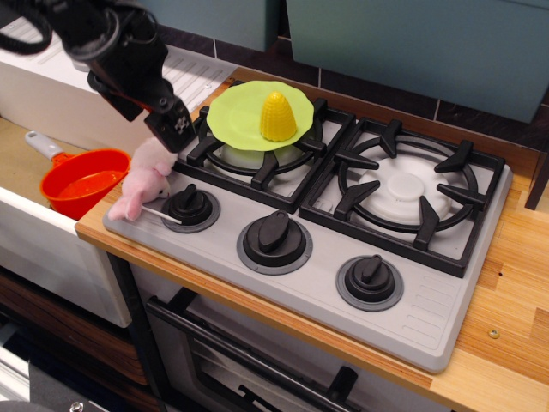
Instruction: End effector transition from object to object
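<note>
Black hand hangs just above pink plush toy at stove's left edge. Yellow corn upright on green plate, back-left burner. Orange pot left, in sink. Finger state unclear.

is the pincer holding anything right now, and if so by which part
Nothing appears to be held. The pincer hangs just above the pink plush toy at the stove's left edge, with nothing visible between its fingers. Whether its tips touch the toy cannot be told.
</note>
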Robot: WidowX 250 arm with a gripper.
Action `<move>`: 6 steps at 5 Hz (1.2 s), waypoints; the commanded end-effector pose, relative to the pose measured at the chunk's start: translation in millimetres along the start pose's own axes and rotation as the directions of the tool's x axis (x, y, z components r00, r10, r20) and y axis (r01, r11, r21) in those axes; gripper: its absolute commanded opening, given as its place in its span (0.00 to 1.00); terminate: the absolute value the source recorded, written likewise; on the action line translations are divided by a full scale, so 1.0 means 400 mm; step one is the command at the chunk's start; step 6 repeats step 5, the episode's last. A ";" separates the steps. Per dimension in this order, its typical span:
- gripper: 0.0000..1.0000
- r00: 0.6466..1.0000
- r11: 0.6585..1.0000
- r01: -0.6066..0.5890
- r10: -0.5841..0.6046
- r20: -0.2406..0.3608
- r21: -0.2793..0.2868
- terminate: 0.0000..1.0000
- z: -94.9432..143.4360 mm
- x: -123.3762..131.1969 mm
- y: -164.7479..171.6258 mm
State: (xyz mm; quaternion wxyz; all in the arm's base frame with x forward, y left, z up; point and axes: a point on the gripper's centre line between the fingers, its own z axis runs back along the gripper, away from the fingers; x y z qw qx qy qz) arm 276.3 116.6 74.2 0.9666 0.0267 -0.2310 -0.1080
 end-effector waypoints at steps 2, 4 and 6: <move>1.00 0.994 0.999 0.042 -0.042 0.097 0.004 0.00 -0.078 -0.049 0.050; 1.00 0.999 0.999 -0.041 0.041 0.023 0.000 0.00 -0.122 -0.062 0.010; 0.00 0.998 0.997 -0.069 0.068 0.013 0.022 1.00 -0.132 -0.065 -0.015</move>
